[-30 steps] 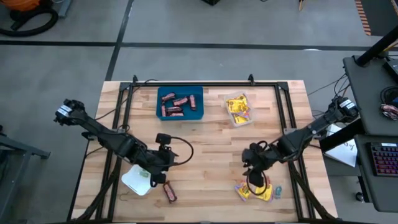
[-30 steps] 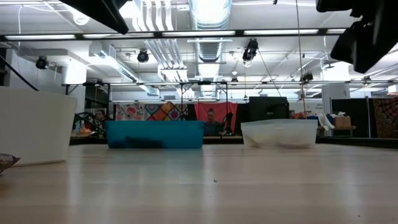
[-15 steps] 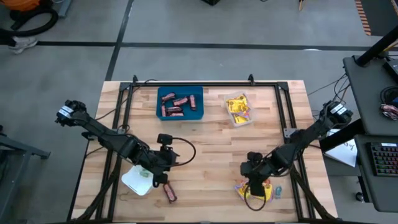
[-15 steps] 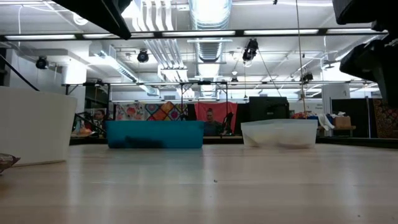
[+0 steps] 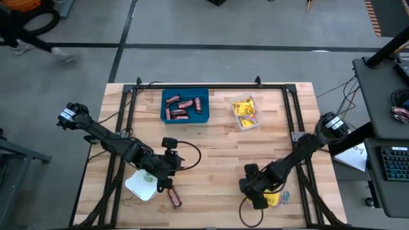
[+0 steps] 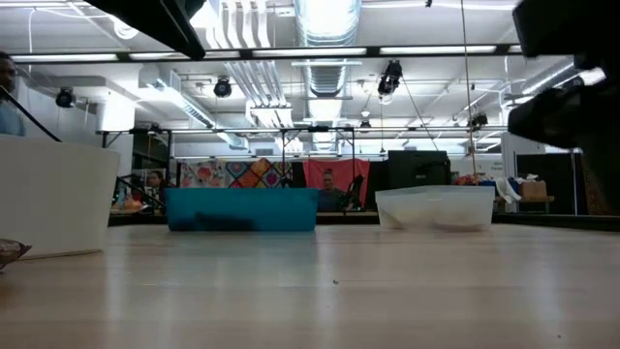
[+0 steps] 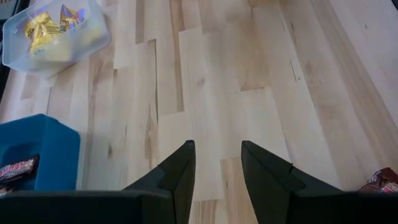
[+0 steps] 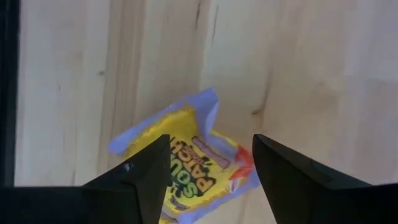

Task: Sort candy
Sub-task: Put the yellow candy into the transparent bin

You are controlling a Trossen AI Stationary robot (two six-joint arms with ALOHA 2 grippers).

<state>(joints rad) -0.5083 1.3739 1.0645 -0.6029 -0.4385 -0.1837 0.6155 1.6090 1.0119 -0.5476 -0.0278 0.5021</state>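
Right gripper (image 8: 208,180) low at the worktop's (image 5: 217,150) near edge, jaws wide, straddling a yellow packet (image 8: 186,168) lying flat. Left gripper (image 7: 214,177) beside the white tray (image 5: 140,185), jaws partly apart, empty. Farther back, brown-red bars (image 5: 182,107) fill the blue tray (image 5: 163,105); yellow packets occupy the clear tray (image 5: 238,121).

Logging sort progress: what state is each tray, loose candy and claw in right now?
Blue tray: holds brown-red bars.
Clear tray: holds yellow packets.
White tray: little visible inside.
Loose bar: lying on table, unsorted.
Yellow packet: flat on table, ungripped.
Left claw: open, empty.
Right claw: open, over yellow packet.
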